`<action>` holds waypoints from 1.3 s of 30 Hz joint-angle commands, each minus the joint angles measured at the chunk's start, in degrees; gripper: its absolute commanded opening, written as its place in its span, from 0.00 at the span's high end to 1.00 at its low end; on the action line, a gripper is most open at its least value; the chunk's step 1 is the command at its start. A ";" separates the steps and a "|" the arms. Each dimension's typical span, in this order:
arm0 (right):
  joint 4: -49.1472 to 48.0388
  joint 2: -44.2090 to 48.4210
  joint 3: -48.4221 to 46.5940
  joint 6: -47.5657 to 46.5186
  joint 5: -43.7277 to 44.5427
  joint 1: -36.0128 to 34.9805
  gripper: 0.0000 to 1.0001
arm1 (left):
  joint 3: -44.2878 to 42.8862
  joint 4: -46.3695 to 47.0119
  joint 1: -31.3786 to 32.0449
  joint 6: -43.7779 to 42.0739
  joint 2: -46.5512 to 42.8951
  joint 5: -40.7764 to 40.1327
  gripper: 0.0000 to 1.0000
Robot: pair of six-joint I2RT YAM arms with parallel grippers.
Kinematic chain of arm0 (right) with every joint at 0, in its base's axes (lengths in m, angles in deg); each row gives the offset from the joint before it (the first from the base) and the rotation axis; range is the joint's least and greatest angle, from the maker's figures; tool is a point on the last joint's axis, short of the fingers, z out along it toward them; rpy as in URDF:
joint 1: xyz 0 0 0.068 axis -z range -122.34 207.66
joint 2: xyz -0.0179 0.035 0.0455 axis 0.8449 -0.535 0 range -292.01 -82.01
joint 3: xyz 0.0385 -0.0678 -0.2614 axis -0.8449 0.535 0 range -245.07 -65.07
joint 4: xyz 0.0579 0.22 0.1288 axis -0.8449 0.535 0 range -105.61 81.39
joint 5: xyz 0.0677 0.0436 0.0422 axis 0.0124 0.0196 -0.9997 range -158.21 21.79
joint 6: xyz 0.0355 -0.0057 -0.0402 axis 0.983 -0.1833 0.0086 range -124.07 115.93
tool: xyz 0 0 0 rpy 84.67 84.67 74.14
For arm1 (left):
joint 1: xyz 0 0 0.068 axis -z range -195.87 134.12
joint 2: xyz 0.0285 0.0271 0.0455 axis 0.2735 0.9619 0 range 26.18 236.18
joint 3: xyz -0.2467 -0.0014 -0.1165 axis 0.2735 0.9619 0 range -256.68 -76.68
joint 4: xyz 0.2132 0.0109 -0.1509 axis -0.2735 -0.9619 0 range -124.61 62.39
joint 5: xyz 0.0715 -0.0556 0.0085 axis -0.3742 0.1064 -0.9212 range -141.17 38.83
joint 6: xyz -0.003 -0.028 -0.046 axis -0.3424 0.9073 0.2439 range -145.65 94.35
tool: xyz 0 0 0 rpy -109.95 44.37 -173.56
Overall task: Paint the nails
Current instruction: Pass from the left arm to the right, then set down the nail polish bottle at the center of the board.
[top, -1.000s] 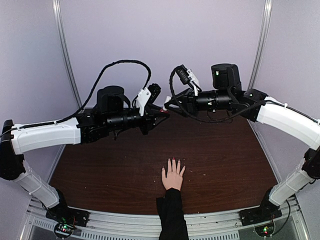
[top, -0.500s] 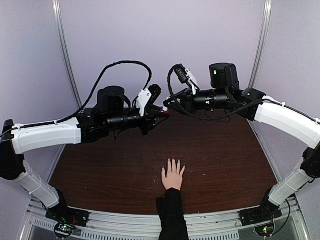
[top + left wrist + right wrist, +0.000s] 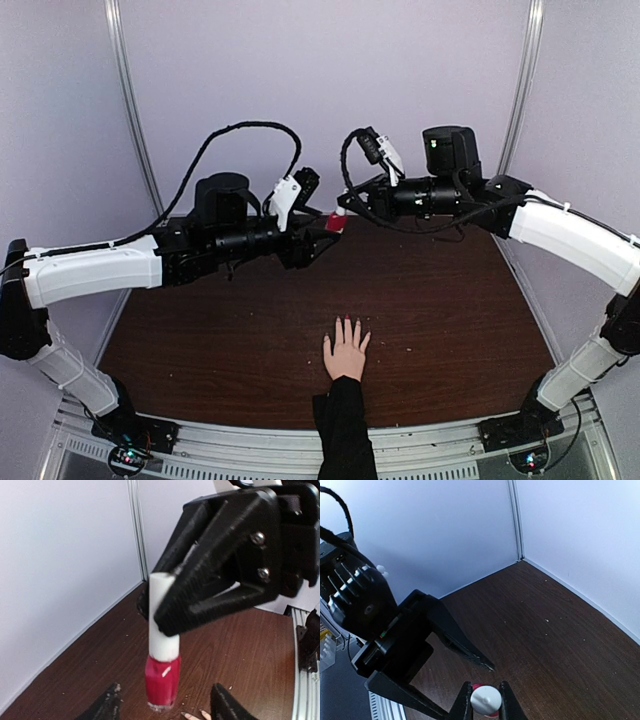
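Right claw (image 3: 485, 692): I saw it pinched tight on the white cap (image 3: 163, 647) of the red bottle (image 3: 162, 680).
Left claw (image 3: 165, 690): spread wide, a finger on either side of the red bottle, touching neither side.
Nails (image 3: 347, 321): on the hand (image 3: 346, 355) lying flat on the table (image 3: 200, 340) near its front edge, well apart from both claws.

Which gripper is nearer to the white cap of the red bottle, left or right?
Right. The right gripper is clamped on the white cap; the left gripper is open, its fingers either side of the red bottle, not touching.
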 commanded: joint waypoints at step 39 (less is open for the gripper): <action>-34.04 -7.80 35.01 -0.93 25.33 5.50 0.95 | 6.24 1.09 -5.23 9.44 -3.67 -10.89 0.02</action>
